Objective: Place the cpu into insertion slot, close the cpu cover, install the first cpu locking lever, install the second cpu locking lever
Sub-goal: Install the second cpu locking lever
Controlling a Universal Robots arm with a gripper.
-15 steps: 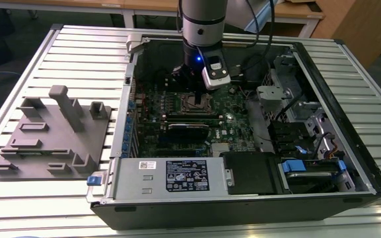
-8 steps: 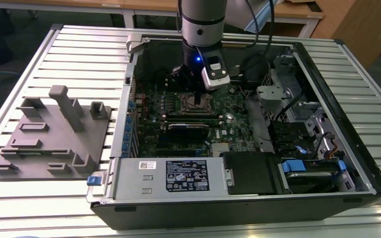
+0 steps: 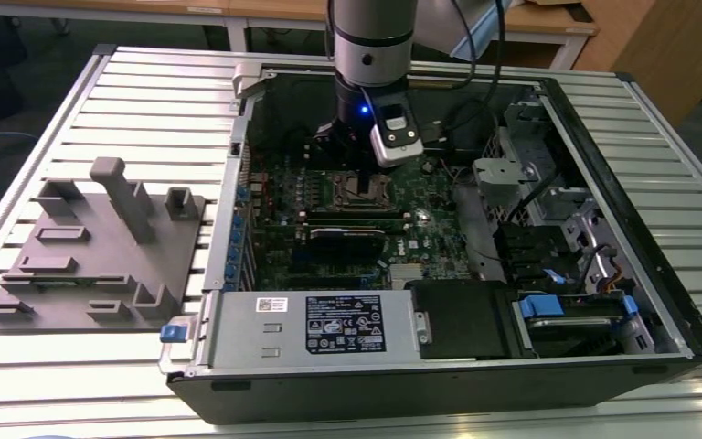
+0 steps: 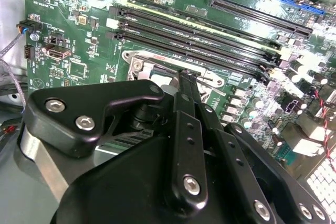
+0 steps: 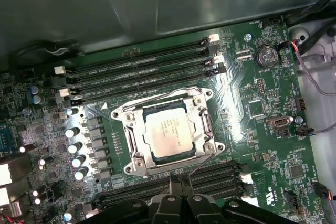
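Observation:
In the first wrist view the cpu (image 5: 169,132) lies flat in the insertion slot (image 5: 132,157), its silver-tan top showing through the square window of the cpu cover (image 5: 205,125). The cover is down around the chip. One thin wire lever (image 5: 152,100) runs along the cover's side by the memory slots, and another (image 5: 207,163) slants off the opposite corner. My gripper (image 5: 181,180) hangs just beside the slot with its fingers pressed together and nothing visible between them. The second wrist view shows the same fingers (image 4: 185,80) over the socket's metal frame (image 4: 137,57). In the exterior view my gripper (image 3: 354,163) stands above the slot (image 3: 357,189).
The open computer case (image 3: 643,320) lies on a slatted metal table (image 3: 143,101). Long memory slots (image 5: 142,72) flank the socket. A black card (image 3: 348,235) and a power supply (image 3: 326,322) sit nearer the camera. A grey fixture block (image 3: 95,247) lies at the exterior view's left.

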